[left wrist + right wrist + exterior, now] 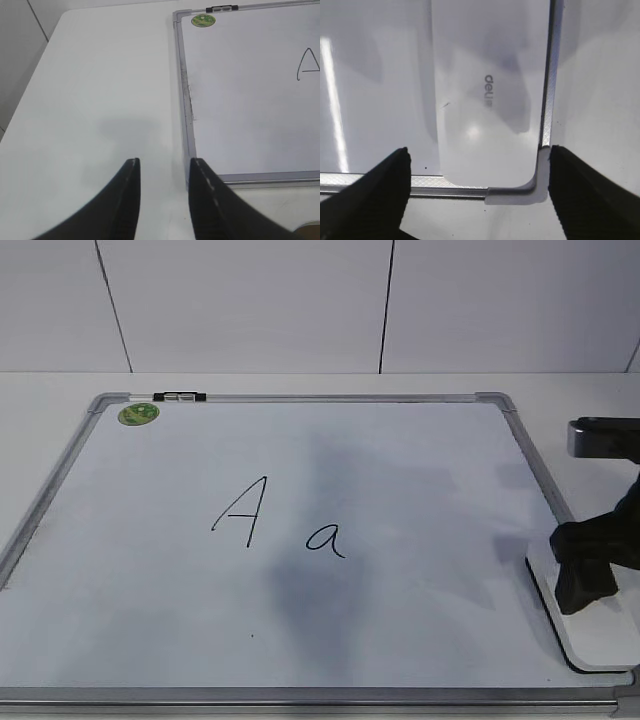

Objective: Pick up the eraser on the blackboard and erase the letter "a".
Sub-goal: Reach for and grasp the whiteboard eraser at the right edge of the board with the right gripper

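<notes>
— White wall panels stand behind a pale worktop [40, 390], right? What lies on it?

— Yes. The blackboard [150, 580] lies flat on the worktop and fills most of the exterior view, with its grey frame, a round green sticker [139, 414] in the far left corner and a small black-and-silver clip [180, 396] on the far frame just beside the sticker.

— And the writing?

— A capital "A" [241, 511] sits near the middle of the board, and the letter "a" [325, 539] is just to its right and a little nearer. Both marks are whole.

— Where is the eraser?

— The eraser [600, 625] lies flat in the near right corner of the blackboard, its long side along the right frame. In the right wrist view the grey lettering on its white top is readable.

— Is the right gripper on it?

— The right gripper [480, 192] hangs over the eraser with its jaws spread wide, one on each side of the block and clear of it; nothing is held.

— The left one?

— The left gripper [164, 200] is over bare worktop just off the board's near left corner, its jaws parted and empty.
</notes>
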Robot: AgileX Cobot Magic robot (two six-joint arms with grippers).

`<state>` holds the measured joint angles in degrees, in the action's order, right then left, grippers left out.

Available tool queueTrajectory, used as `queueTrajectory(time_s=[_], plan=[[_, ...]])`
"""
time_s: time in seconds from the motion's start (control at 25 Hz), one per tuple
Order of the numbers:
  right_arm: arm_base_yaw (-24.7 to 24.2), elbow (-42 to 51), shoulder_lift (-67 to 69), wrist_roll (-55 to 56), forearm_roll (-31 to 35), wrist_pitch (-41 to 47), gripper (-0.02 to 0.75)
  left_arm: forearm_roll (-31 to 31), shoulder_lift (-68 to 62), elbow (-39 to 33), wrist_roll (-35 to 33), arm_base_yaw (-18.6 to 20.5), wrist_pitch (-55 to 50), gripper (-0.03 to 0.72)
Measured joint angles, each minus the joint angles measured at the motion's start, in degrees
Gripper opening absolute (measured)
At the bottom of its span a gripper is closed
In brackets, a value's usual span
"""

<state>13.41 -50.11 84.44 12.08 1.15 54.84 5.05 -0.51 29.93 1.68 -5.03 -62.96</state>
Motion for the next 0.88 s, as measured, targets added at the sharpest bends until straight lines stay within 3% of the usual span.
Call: queueTrajectory(time_s=[0.88], plan=[[0.0,-0.18,5.54,4.06,-1.96,-4.62,0.671,0.0,0.0,0.0,0.0,0.0,0.0,0.236]])
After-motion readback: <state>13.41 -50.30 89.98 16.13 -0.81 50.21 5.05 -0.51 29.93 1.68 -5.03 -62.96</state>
